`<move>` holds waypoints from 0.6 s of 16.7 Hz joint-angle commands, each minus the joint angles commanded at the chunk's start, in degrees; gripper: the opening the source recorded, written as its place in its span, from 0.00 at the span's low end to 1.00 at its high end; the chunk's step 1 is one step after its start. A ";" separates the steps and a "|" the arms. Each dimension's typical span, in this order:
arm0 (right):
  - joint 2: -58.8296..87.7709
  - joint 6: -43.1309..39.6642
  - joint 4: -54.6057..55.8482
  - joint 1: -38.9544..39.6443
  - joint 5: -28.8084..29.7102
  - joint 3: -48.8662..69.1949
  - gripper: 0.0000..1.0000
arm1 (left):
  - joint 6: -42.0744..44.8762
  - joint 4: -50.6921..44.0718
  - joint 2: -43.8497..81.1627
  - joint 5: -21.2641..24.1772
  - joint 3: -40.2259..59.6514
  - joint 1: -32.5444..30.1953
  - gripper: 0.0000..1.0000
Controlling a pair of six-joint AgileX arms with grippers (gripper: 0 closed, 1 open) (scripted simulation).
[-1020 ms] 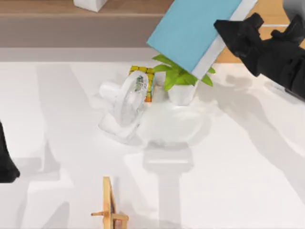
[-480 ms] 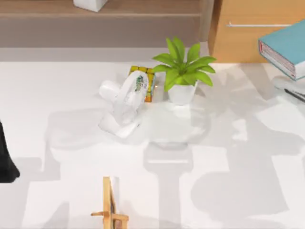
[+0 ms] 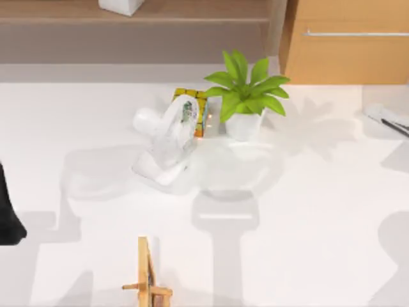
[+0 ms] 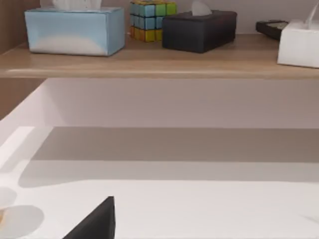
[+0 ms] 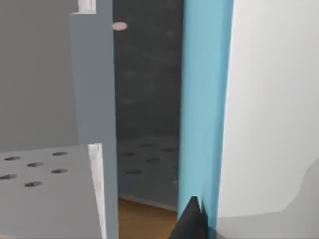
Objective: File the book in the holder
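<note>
white table; wooden cabinet behind; potted plant.

On the table, the potted plant stands toward the far edge, right of centre. Just to its left a cube puzzle sits behind a small fan, which lies in front of and left of the plant. A wooden stand is at the near edge, well apart from them. Behind the table runs a shelf, with a cabinet at its right. The left arm is parked at the table's left edge. In the right wrist view, the book stands upright beside a perforated panel
</note>
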 joint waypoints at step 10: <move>6.21 1.45 1.27 -0.75 -0.04 4.83 0.00 | 0.00 0.00 0.00 0.00 0.00 0.00 1.00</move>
